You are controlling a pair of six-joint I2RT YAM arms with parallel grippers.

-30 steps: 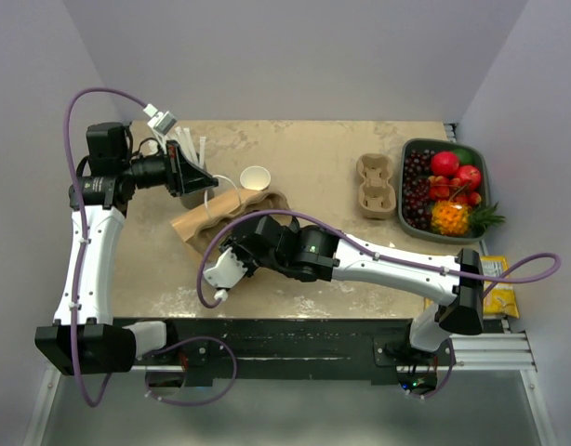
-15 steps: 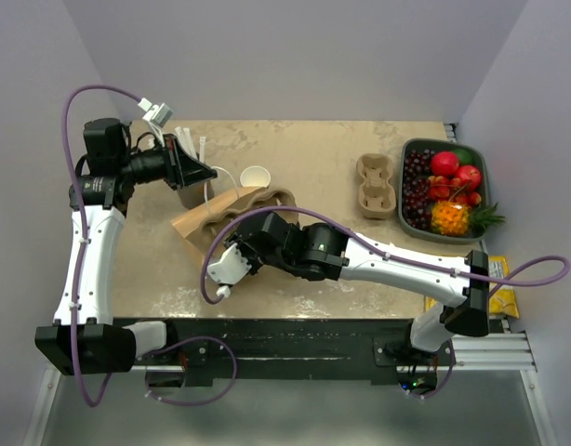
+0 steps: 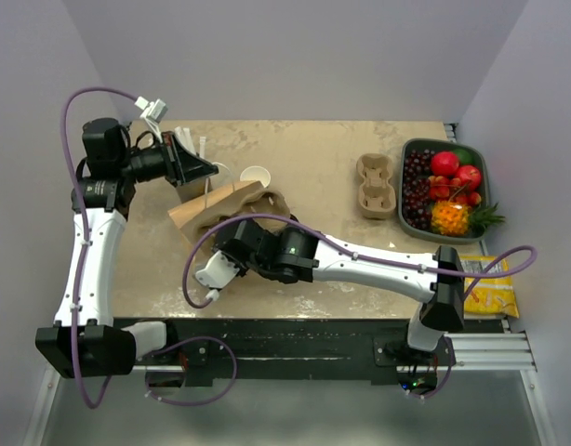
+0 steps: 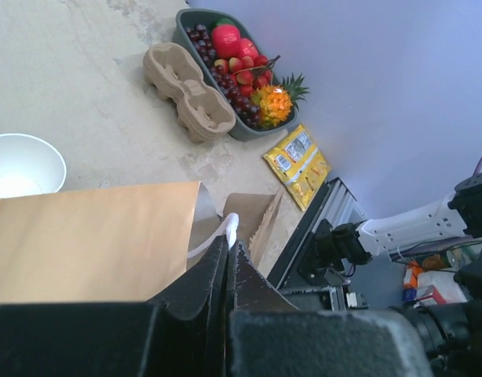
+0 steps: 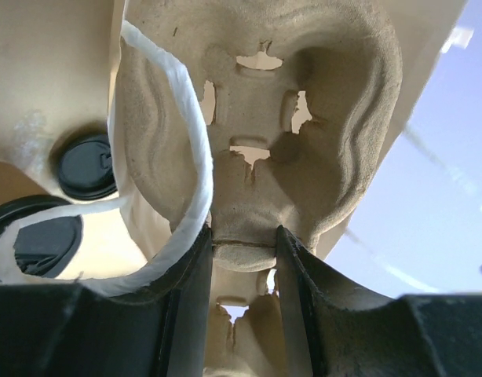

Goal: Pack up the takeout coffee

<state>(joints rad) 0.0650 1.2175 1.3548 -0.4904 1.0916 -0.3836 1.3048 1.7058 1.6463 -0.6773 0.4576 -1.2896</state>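
Note:
The brown paper bag [image 3: 194, 214] is held up, tilted, at the table's left. My left gripper [image 3: 209, 170] is shut on its white handle [image 4: 231, 222], holding the mouth up. My right gripper [image 5: 242, 243] reaches into that mouth, shut on the middle ridge of a pulp cup carrier [image 5: 264, 118] whose scalloped end [image 3: 270, 199] shows from above. In the right wrist view the takeout coffee shows only as a round black lid [image 5: 85, 165] beside the carrier, with a second dark lid [image 5: 38, 238] below it. The bag's other white handle [image 5: 190, 157] loops over a finger of my right gripper.
A lidless cup with a white inside [image 3: 255, 176] stands just behind the bag. White straws [image 3: 191, 144] stick up near my left wrist. A spare pulp carrier [image 3: 377, 186] and a grey fruit tray [image 3: 478, 177] sit at the right. Yellow snack packets [image 3: 487, 283] lie in front of the tray.
My right gripper has barely moved with the carrier. The bag and my left gripper have shifted a little.

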